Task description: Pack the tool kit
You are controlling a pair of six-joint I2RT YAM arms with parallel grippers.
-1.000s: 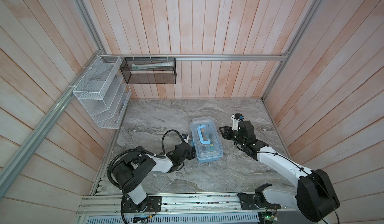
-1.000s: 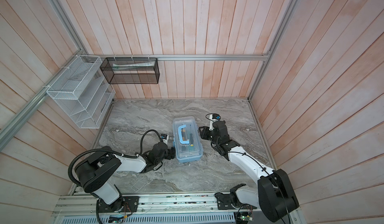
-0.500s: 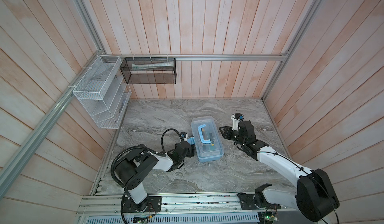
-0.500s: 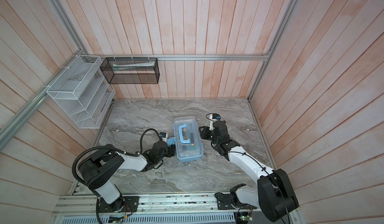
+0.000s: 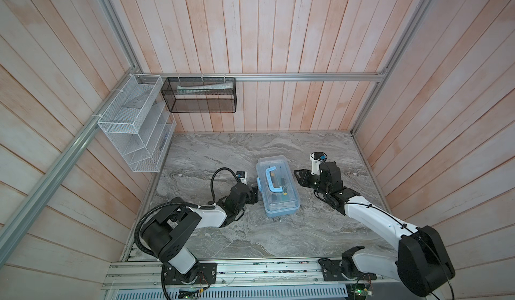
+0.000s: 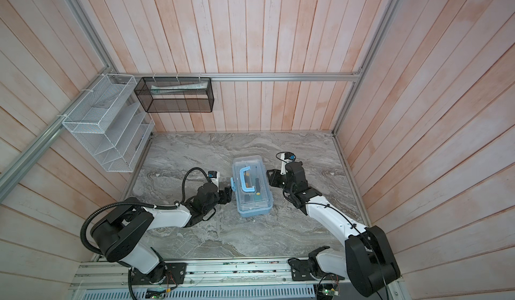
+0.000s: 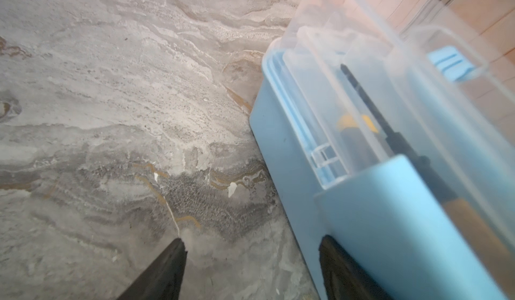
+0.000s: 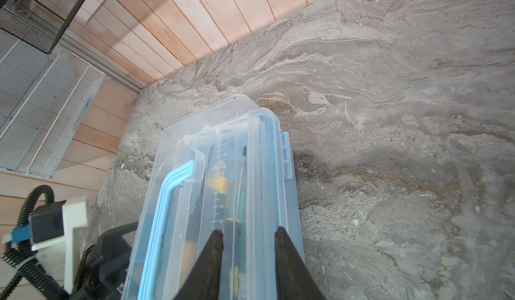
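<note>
Top views, both: tool kit (image 5: 284,204) (image 6: 255,201) sits lower centre on the marble table (image 5: 223,151), long axis running up-frame. Clear lid (image 5: 274,162) is down, light-blue handle (image 5: 271,180) lying flat on top.

Left gripper (image 5: 255,194) lies low just beside the kit's left long side, next to the latch (image 5: 259,185). Right gripper (image 5: 299,176) is just beside the right long side, toward the upper half. Finger gaps are not readable at this range.

White wire-mesh rack (image 5: 133,126) hangs on the left wall, black mesh basket (image 5: 200,95) on the back wall. Both are well apart from the kit.

Left wrist view: fingers (image 7: 164,270) are wide apart at the bottom edge, with mostly bare table between them and nothing held. Kit fills the right half. The right-hand finger overlaps the latch (image 7: 390,215); contact cannot be told. A dark-shafted tool (image 7: 359,89) shows through the lid.

Right wrist view: fingers (image 8: 214,256) are narrow, a slim gap, nothing seen clamped between them. Tips sit over the lid at bottom centre, on the side of the hinge (image 8: 287,156); touching or hovering, cannot tell. Kit runs from bottom centre up to mid-frame. Inside lie a screwdriver (image 8: 242,170) with a green grip and a yellow-and-black tool. Left arm's camera block is at lower left.
</note>
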